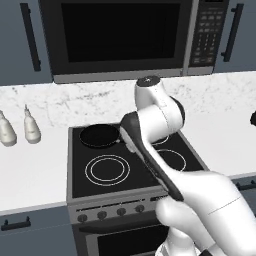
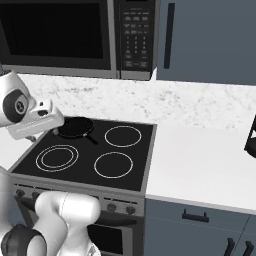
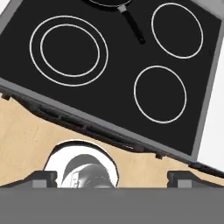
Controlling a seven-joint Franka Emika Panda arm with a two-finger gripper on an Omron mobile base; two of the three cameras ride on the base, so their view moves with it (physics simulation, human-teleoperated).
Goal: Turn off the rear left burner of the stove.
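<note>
The stove [image 2: 142, 150], a black glass range with grey steel trim, sits flush between two white counters [image 2: 200, 160] under the microwave [image 1: 125, 37], its row of knobs [image 1: 111, 214] along the front edge. The black frying pan [image 2: 75, 126] covers the rear left burner [image 1: 100, 135], handle pointing toward mid-glass, while the double-ringed zone [image 3: 69, 50] and both single rings lie bare. The gripper [image 3: 113, 178] hangs above the stove's front edge, its tips set wide apart with nothing between them.
</note>
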